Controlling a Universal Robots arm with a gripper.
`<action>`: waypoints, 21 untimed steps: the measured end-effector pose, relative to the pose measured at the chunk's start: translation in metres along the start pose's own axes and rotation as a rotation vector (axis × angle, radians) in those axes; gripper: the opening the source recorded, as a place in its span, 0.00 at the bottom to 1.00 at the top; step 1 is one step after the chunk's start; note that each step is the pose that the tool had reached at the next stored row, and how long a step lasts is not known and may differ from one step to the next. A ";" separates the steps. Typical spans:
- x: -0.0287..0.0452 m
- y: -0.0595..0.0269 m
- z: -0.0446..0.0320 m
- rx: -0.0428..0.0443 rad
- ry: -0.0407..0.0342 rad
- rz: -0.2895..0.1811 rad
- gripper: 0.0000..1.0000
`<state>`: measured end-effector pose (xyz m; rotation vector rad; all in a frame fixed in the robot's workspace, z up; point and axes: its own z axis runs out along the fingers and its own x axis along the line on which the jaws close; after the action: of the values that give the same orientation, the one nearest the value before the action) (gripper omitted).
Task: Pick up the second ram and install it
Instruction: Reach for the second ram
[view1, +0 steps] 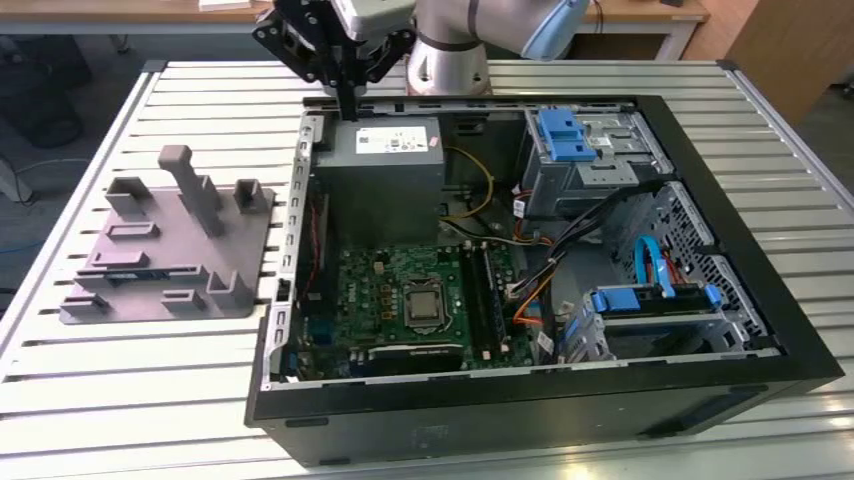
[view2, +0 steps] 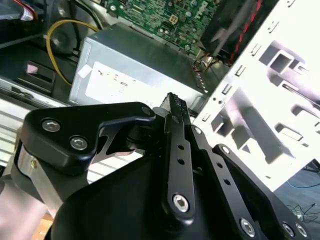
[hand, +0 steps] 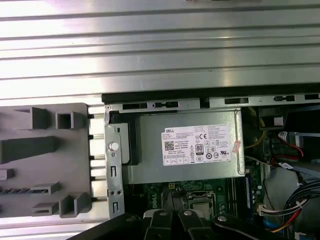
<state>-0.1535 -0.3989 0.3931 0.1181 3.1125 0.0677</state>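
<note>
Computer case (view1: 534, 405), laid on its side with the panel off so that the interior is reached from above. Nearest its front wall the green motherboard (view1: 387, 285) is exposed, with the narrow black slots (view1: 481, 295) running front to back beside the processor socket. Whether a stick is seated there cannot be told.

On the exterior view's left, just beside the case, a grey holder (view1: 200, 250) is set flat. Its posts and grooves are evidently meant to present parts in a fixed pose. A dark notched strip lying in one groove is taken, with some doubt, to be the second ram (hand: 15, 190).

Farther back the grey power-supply box (view1: 380, 165) is seen, label upward. Above its rear edge the pincer (view1: 348, 112) is held pointing straight down, well apart from the holder. In the second wrist view the pincer (view2: 175, 105) is shown with its fingers drawn together and nothing visible between them.

Case and holder are carried by a counter (view1: 134, 400) of pale ribbed metal slats, judged a level, rigid bed. Beyond it a wooden desk edge (view1: 134, 10) and a grey floor (view1: 20, 230) with loose cables are glimpsed.
</note>
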 end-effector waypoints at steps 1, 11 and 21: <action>0.0028 -0.0002 0.0000 0.0000 0.0000 0.000 0.10; 0.0391 -0.0030 -0.0005 0.0000 0.0000 0.000 0.10; 0.0670 -0.0051 -0.0005 0.0000 0.0000 0.000 0.10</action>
<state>-0.2207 -0.3990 0.3918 0.1180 3.1124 0.0676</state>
